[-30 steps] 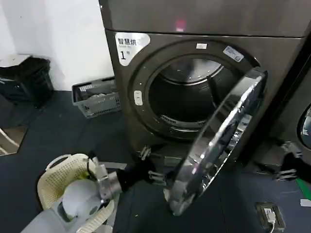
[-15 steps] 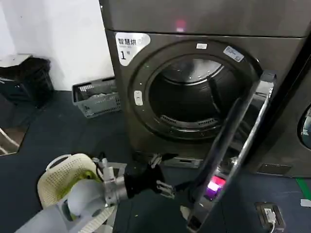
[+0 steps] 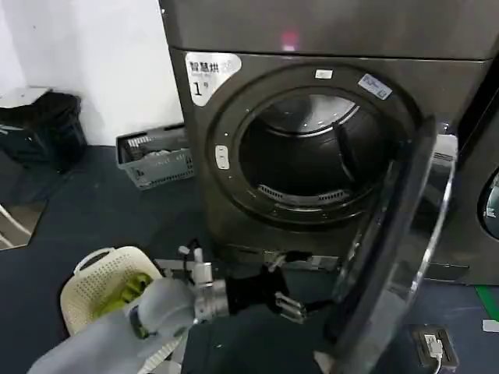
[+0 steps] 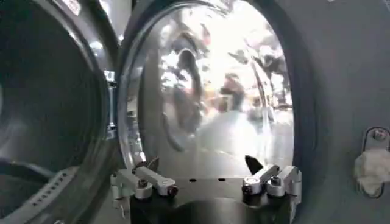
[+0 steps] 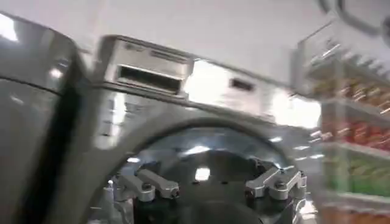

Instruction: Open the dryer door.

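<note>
The dryer door (image 3: 394, 257) stands swung wide open on its right hinge and shows almost edge-on, chrome rim outward. The round drum opening (image 3: 308, 152) is fully exposed. My left gripper (image 3: 295, 284) reaches low in front of the machine, right at the door's inner side, open and holding nothing. In the left wrist view the left gripper (image 4: 201, 165) faces the door's tinted glass (image 4: 207, 91) at close range, with the drum (image 4: 49, 103) beside it. My right gripper (image 5: 207, 179) is open and faces a machine's round front from a distance.
A cream laundry basket (image 3: 97, 288) sits under my left arm. A grey crate (image 3: 156, 156) and a black bin (image 3: 39, 128) stand by the white wall. A neighbouring machine (image 3: 487, 206) is at the right, and a power strip (image 3: 433, 344) lies on the floor.
The door has swung farther open to the right, from slanted across the opening to nearly edge-on. My left arm has moved right along with it.
</note>
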Controlling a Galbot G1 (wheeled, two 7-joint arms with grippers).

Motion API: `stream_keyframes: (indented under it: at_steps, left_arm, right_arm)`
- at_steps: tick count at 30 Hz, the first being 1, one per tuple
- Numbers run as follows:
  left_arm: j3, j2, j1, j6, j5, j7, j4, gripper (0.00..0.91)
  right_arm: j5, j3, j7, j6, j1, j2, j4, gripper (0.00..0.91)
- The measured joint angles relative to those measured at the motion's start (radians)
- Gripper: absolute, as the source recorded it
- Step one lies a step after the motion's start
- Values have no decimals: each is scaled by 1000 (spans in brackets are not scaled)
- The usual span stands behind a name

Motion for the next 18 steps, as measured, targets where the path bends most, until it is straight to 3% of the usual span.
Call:
stream_keyframes:
  at_steps: [9,18]
  left_arm:
    - [150,-84,-156,-28,-33,-1,82,907]
    - [260,-177,-318,-38,-61,2,180,907]
  right_arm:
    - [-78,143,68,-60,-44,-39,-35,907]
    - [-120,197,77,-68,-48,-59,-53,907]
